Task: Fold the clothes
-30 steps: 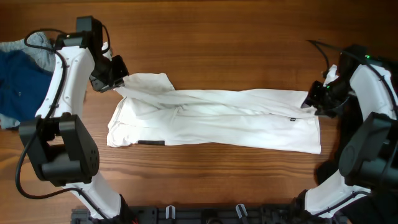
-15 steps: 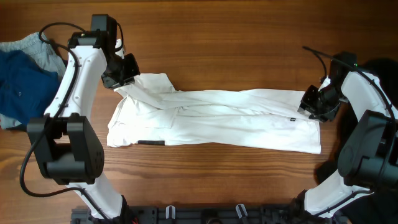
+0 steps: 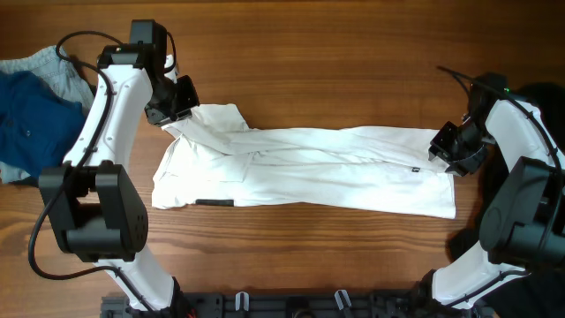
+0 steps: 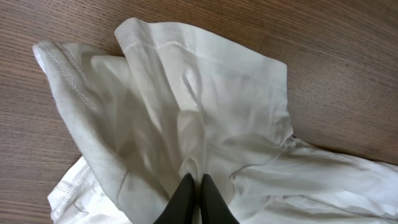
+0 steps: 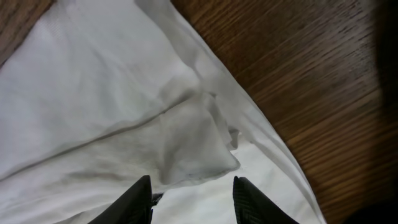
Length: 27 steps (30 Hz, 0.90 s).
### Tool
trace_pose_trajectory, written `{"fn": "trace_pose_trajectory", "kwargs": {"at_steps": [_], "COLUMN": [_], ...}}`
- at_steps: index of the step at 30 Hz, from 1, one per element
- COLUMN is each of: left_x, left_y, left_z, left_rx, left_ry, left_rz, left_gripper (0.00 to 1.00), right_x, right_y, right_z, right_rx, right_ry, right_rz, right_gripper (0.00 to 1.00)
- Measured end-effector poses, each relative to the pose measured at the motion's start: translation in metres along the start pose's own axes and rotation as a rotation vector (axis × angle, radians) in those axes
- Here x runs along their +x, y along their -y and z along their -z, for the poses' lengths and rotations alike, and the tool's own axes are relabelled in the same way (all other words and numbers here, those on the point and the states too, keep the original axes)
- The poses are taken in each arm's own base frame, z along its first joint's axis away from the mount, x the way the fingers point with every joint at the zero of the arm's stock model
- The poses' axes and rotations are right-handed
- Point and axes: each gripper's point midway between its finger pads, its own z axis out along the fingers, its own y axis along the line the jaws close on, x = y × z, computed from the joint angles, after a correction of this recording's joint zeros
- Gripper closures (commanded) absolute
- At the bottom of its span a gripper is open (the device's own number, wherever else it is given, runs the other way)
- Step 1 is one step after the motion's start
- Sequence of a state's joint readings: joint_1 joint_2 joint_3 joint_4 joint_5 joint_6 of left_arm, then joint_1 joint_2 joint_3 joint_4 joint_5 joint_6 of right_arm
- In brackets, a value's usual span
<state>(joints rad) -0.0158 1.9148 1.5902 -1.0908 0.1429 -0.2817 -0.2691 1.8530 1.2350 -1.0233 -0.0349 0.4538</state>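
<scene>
Overhead alone shows the navy garment [image 3: 26,124] at the table's [image 3: 309,44] left edge and bare wood around the white shirt [image 3: 309,168] spread mid-table. In the left wrist view, the left gripper [image 4: 195,183] is clenched on a fold at the shirt's left corner. In the right wrist view, the right gripper [image 5: 193,186] is released, fingers apart over the right hem.

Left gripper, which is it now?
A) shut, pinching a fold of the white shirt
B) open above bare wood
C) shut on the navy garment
A: in the left wrist view the left gripper has its fingers closed together on a raised ridge of the white shirt.
</scene>
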Motion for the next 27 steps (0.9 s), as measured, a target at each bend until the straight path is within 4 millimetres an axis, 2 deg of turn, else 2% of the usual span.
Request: {"fn": "trace_pose_trajectory", "kwargs": {"at_steps": [5, 11, 18, 22, 27], "left_x": [0.0, 0.0, 0.0, 0.0, 0.0], "left_y": [0.0, 0.0, 0.0, 0.0, 0.0], "left_z": [0.0, 0.0, 0.0, 0.0, 0.0], "left_rx": [0.0, 0.0, 0.0, 0.0, 0.0], "left_ry": [0.0, 0.0, 0.0, 0.0, 0.0], "left_rz": [0.0, 0.0, 0.0, 0.0, 0.0], "left_gripper": [0.96, 0.96, 0.96, 0.96, 0.96], "right_x": [-0.007, -0.003, -0.005, -0.007, -0.008], "right_y": [-0.001, 0.001, 0.001, 0.0, -0.001], "right_z": [-0.005, -0.011, -0.011, -0.011, -0.011], "right_rx": [-0.003, 0.001, -0.003, -0.007, -0.011], "right_ry": [0.036, 0.028, 0.034, 0.042, 0.049], "right_rz": [-0.041, -0.054, -0.063, -0.069, -0.068], "right_gripper": [0.58, 0.59, 0.73, 0.94, 0.96]}}
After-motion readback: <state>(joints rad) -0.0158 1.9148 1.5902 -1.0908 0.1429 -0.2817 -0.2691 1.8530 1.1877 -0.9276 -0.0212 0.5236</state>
